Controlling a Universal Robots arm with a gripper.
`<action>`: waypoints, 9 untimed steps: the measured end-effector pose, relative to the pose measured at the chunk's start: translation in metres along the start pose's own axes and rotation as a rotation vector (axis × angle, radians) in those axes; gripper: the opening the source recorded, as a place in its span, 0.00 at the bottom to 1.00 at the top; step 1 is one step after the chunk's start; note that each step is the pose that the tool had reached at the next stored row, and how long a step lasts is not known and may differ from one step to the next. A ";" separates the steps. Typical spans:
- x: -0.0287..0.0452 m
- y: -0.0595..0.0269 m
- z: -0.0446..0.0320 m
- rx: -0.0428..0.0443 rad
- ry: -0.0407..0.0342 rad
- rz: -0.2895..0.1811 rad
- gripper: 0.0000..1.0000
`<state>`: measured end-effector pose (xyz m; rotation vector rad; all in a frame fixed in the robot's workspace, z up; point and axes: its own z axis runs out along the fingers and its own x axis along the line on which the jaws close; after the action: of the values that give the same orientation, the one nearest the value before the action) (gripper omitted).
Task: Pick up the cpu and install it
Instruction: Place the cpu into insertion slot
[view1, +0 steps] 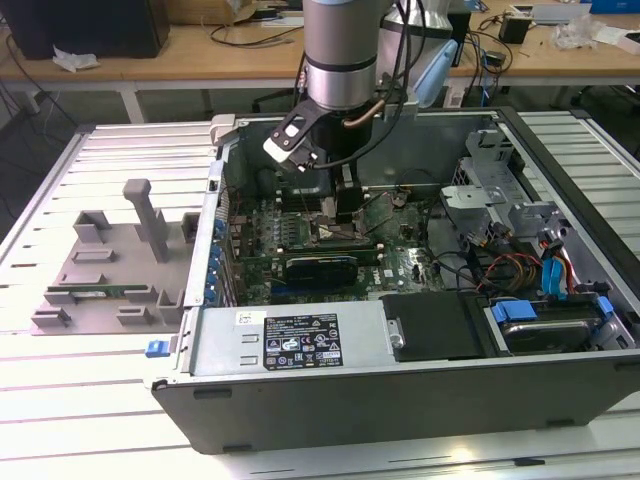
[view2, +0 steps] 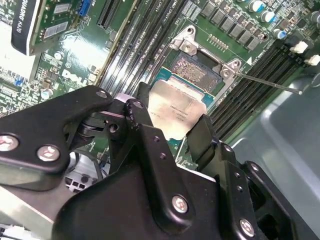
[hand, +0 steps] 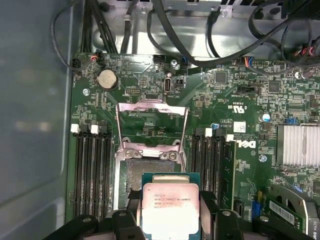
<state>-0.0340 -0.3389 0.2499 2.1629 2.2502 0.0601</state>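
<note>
The cpu (view2: 175, 117) is held by its edges between the closed-in fingers (view2: 141, 112) of the pincer (view2: 171, 106); the open socket (view2: 194, 70) is seen just beneath it.

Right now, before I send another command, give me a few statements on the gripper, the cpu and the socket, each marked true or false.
1. The gripper has a finger on each of two opposite sides of the cpu. True.
2. The socket frame is shut over the socket. False: it is swung open.
3. The cpu covers the whole socket. False: in the second wrist view, part of its contact field lies bare beside the cpu.
4. The arm reaches down into the open computer case. True.
5. Memory slots run along both sides of the socket. True.
</note>
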 end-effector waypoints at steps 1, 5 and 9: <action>0.0001 0.0000 0.0027 0.0001 -0.0029 0.000 0.55; 0.0003 -0.0004 0.0099 0.0005 -0.0112 0.000 0.55; 0.0023 -0.0006 0.0173 0.0007 -0.0162 0.000 0.55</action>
<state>-0.0340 -0.3364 0.2326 2.1553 2.2424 0.0417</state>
